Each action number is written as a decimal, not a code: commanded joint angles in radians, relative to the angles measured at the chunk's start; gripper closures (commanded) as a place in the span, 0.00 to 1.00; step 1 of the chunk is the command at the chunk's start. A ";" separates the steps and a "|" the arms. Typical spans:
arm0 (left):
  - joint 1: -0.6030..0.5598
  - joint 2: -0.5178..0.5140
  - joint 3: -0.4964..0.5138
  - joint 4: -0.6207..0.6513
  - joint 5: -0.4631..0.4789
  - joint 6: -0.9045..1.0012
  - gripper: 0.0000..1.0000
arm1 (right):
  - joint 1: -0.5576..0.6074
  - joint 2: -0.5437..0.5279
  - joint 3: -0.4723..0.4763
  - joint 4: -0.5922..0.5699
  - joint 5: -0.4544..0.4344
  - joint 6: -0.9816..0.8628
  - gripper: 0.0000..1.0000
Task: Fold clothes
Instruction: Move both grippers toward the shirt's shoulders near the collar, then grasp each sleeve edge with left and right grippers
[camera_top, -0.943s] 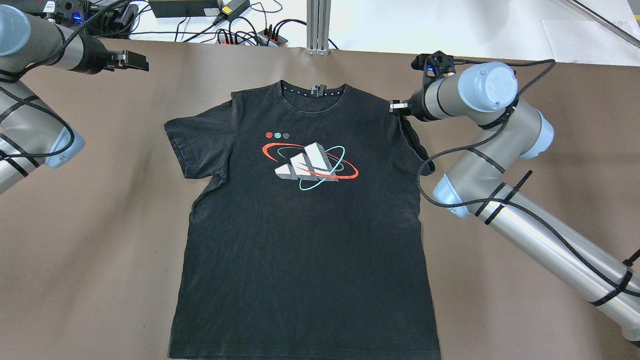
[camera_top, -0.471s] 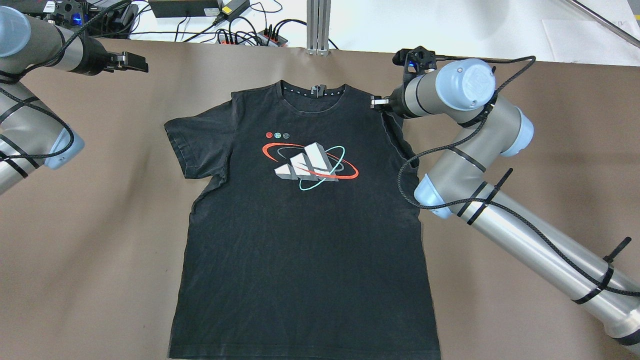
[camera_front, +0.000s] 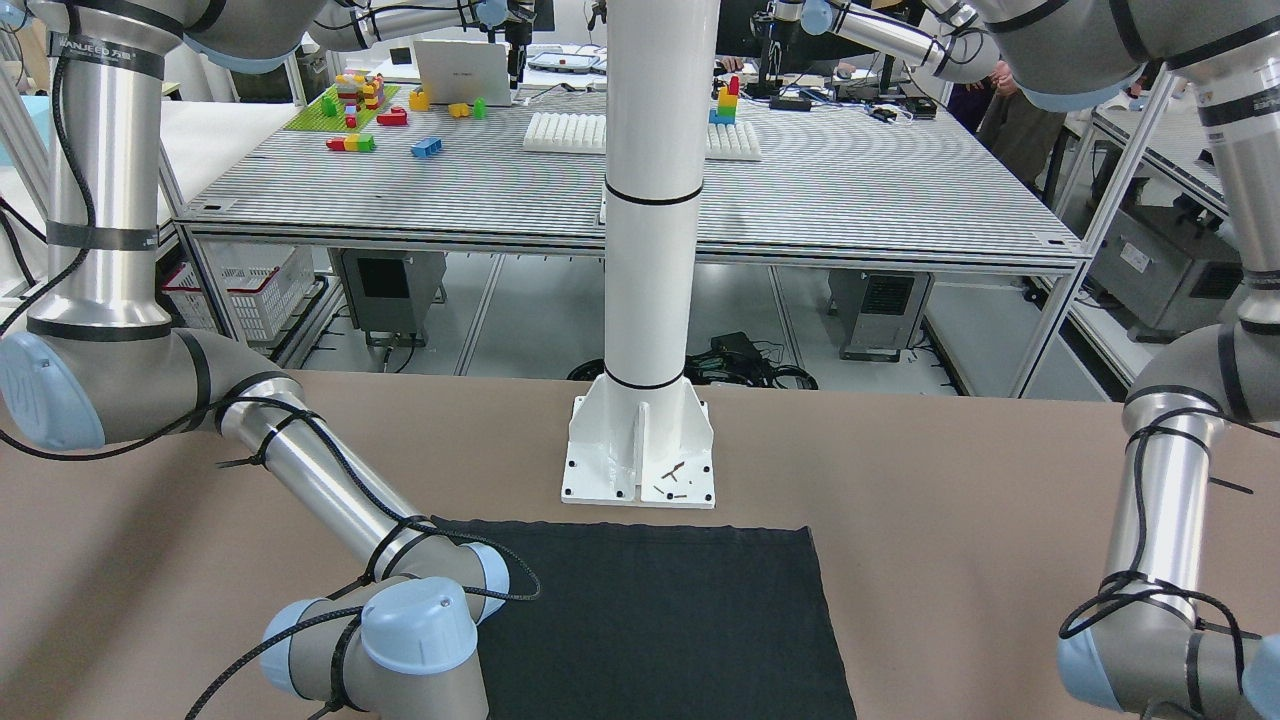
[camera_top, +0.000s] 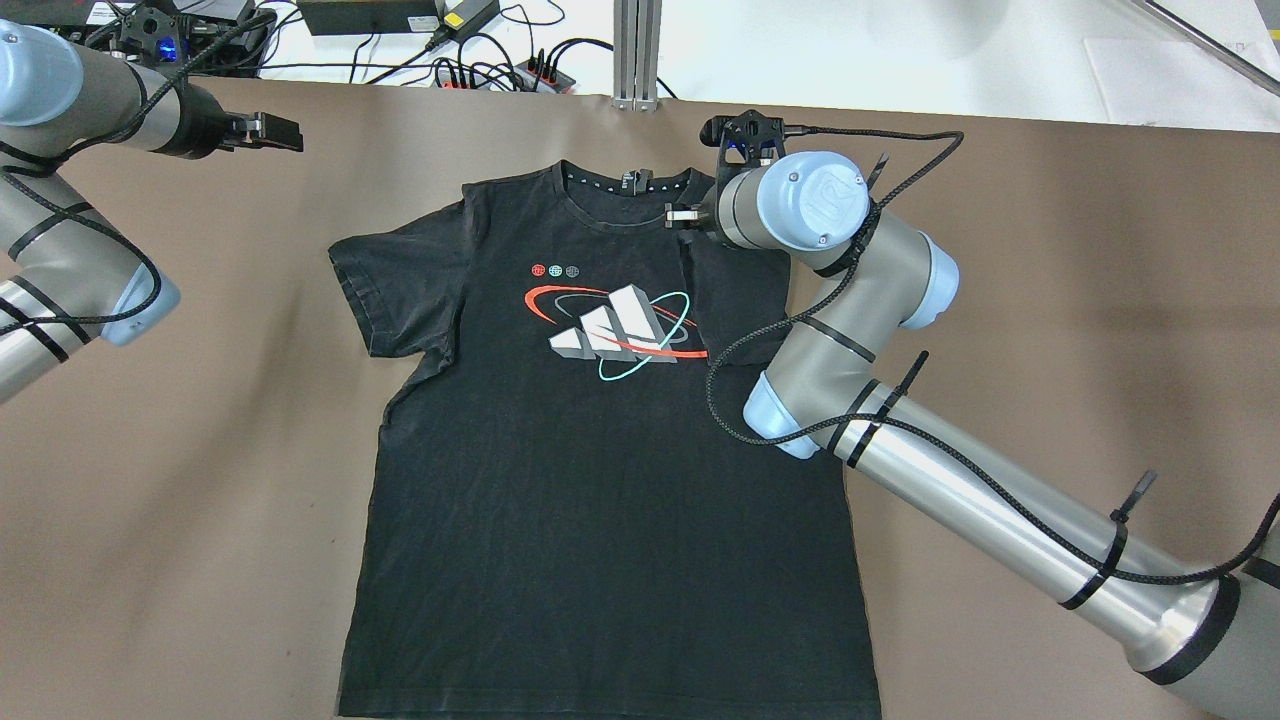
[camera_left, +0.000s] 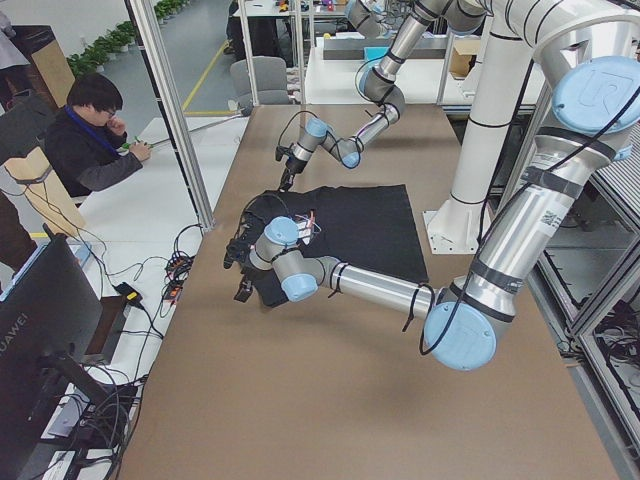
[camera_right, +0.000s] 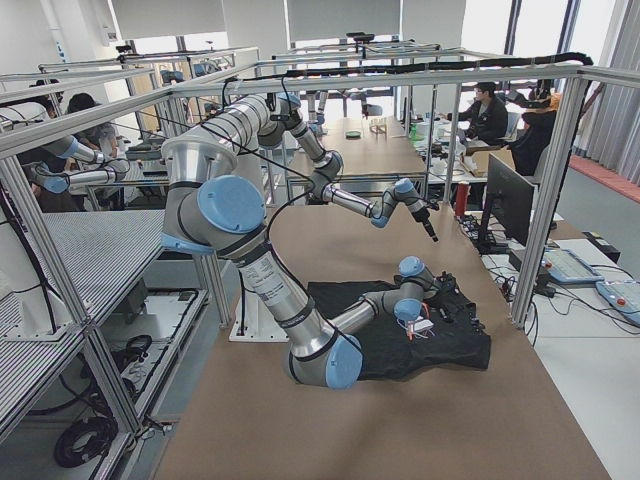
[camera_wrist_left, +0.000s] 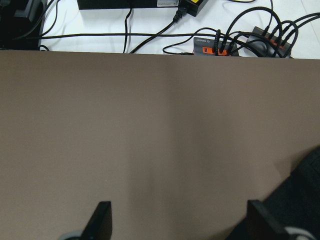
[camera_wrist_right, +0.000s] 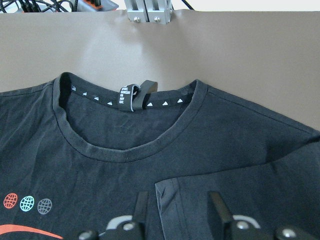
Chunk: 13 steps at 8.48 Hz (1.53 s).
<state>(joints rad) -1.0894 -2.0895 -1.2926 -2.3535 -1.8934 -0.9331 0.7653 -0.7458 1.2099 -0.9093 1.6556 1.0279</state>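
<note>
- Releasing the folded-over sleeve (camera_wrist_right: 240, 185), my right end effector (camera_top: 672, 213) is opening over its fabric, just at 4 o'clock of the collar (camera_top: 600, 222).
- Shirt (camera_top: 600, 480) lies flat on the table (camera_top: 1050, 250), print up, long axis 12 to 6, collar at 12.
- Its midline is near, at 9 o'clock from my right end effector; I judge the fold goes that way.
- My left end effector (camera_top: 285, 133) hangs with jaws spread over bare table, well apart at 10 o'clock of the shirt, so the right is nearer.
</note>
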 joint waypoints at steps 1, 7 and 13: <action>0.025 -0.012 -0.001 -0.001 0.043 -0.024 0.05 | 0.005 -0.015 -0.001 0.003 -0.007 0.001 0.06; 0.129 0.075 0.022 -0.194 0.046 -0.007 0.05 | 0.039 -0.024 0.010 0.004 0.047 0.006 0.06; 0.220 0.065 0.094 -0.236 0.162 0.004 0.06 | 0.039 -0.052 0.040 0.004 0.046 0.026 0.06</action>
<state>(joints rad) -0.8837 -2.0236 -1.2064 -2.5885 -1.7509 -0.9301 0.8039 -0.7919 1.2454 -0.9051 1.7013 1.0532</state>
